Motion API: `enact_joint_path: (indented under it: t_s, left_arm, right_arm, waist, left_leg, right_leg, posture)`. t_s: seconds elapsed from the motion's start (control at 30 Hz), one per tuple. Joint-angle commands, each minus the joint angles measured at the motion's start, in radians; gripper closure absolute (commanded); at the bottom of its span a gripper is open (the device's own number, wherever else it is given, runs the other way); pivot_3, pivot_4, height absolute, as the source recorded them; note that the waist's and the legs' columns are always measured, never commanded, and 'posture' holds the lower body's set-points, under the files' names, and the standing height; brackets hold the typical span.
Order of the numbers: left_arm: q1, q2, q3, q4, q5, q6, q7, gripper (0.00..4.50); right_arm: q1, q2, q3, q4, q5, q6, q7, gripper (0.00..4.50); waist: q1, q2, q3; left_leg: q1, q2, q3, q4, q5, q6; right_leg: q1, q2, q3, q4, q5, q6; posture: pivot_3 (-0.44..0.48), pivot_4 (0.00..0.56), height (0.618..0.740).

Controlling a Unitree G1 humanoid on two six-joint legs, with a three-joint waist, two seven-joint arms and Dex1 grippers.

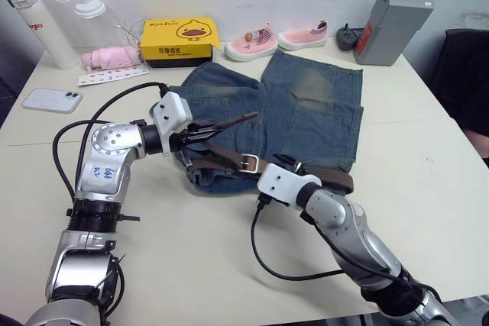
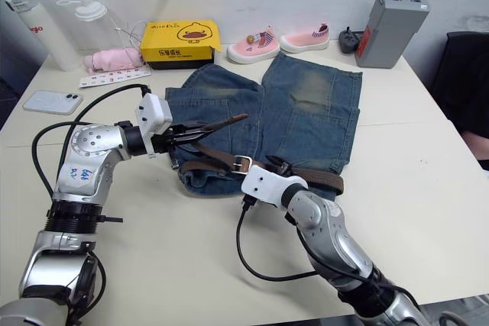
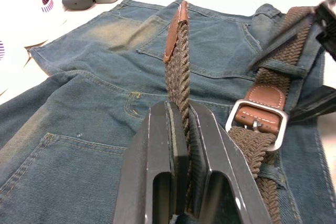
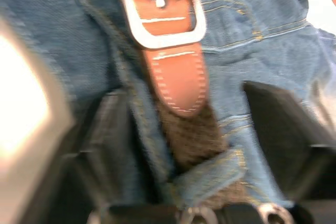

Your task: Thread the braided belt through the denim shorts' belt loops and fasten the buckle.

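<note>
Little can be read. The white bottle carries red letters ending in "go". The yellow box bears a duck drawing and a line of print too small to read. The left arm's sticker has illegible blue handwriting.

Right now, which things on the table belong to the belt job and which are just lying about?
Job:
denim shorts
braided belt, its tail end clamped in the left gripper
buckle
belt loops
right gripper, open beside the buckle

Lying about:
two bottles
phone
yellow box
pink shoes
grey battery pack
</note>
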State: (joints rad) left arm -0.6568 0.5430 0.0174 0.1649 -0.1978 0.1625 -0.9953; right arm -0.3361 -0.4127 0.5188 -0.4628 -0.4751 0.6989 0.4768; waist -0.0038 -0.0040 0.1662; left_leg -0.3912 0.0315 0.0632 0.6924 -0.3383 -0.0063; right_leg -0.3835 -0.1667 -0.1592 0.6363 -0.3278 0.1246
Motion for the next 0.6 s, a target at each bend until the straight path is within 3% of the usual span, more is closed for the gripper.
enact_joint_path:
  t_s: [0.03,0.07,0.1,0.13,0.6]
  left_arm:
    - [0.003,0.015,0.001,-0.031,-0.006,-0.021,0.007,4.5]
    - [0.005,0.015,-0.001,-0.03,-0.004,-0.023,0.007,4.5]
    - [0.007,0.014,-0.001,-0.03,-0.003,-0.024,0.008,4.5]
    - [0.01,0.018,-0.007,-0.028,0.005,-0.033,0.007,4.5]
    - [0.037,0.053,-0.088,0.043,0.111,-0.18,0.0,4.5]
  right_arm:
    - [-0.012,0.013,-0.008,-0.001,-0.026,0.004,-0.006,3.02]
    - [-0.014,0.018,-0.008,-0.001,-0.028,0.006,-0.006,3.43]
    - [-0.015,0.021,-0.009,0.0,-0.031,0.006,-0.005,4.11]
    - [-0.016,0.023,-0.011,-0.002,-0.036,0.009,-0.004,4.41]
    - [-0.046,-0.042,-0.002,-0.002,-0.195,-0.191,-0.049,4.46]
  waist:
    - [0.0,0.0,0.0]
    - [0.0,0.0,0.0]
    - [-0.001,0.0,0.0]
    - [-0.001,0.0,0.0]
    - [-0.001,0.0,0.0]
  left_leg:
    - [0.0,0.0,0.0,0.0,0.0,0.0]
    - [0.0,0.0,0.0,0.0,0.0,0.0]
    - [0.0,0.0,0.0,0.0,0.0,0.0]
    - [0.0,0.0,0.0,0.0,0.0,0.0]
    - [-0.009,0.001,0.002,0.004,0.0,0.0]
  right_leg:
    - [0.0,0.0,0.0,0.0,0.0,0.0]
    - [0.0,0.0,0.0,0.0,0.0,0.0]
    - [0.0,0.0,0.0,0.0,0.0,0.0]
    - [0.0,0.0,0.0,0.0,0.0,0.0]
    - [-0.011,0.0,0.0,0.005,0.0,0.0]
  posture:
    - [0.0,0.15,0.683]
    - [0.0,0.15,0.683]
    - [0.0,0.15,0.683]
    - [0.0,0.15,0.683]
    - [0.0,0.15,0.683]
